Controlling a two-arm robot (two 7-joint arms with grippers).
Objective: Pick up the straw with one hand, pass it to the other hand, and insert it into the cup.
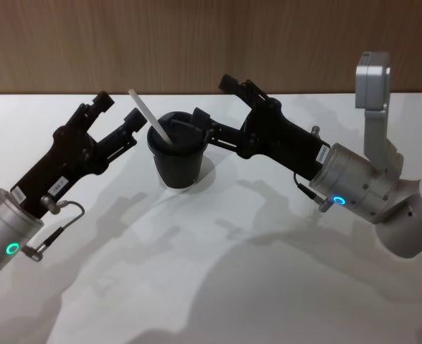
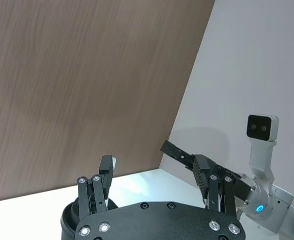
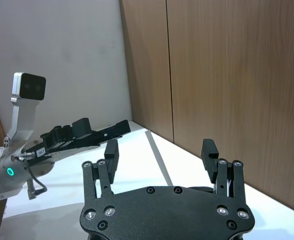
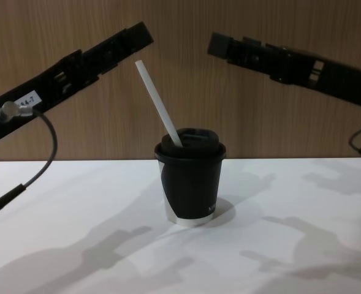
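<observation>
On the white worktop point(image 4: 303, 257) stands the cup point(image 4: 191, 184), with the straw point(image 4: 157, 101) inserted through its lid and leaning left. Left of the cup, the left hand point(image 1: 117, 115) hovers with fingers apart; right of it, the right hand point(image 1: 214, 104) hovers likewise, gripping nothing.

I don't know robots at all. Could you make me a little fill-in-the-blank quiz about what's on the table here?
1. The straw stands in the cup and leans toward the robot's ____ side.
2. The cup's lid is ____ in colour.
3. The jaws of the left gripper and right gripper are both ____.

Missing words: left; black; open
</observation>
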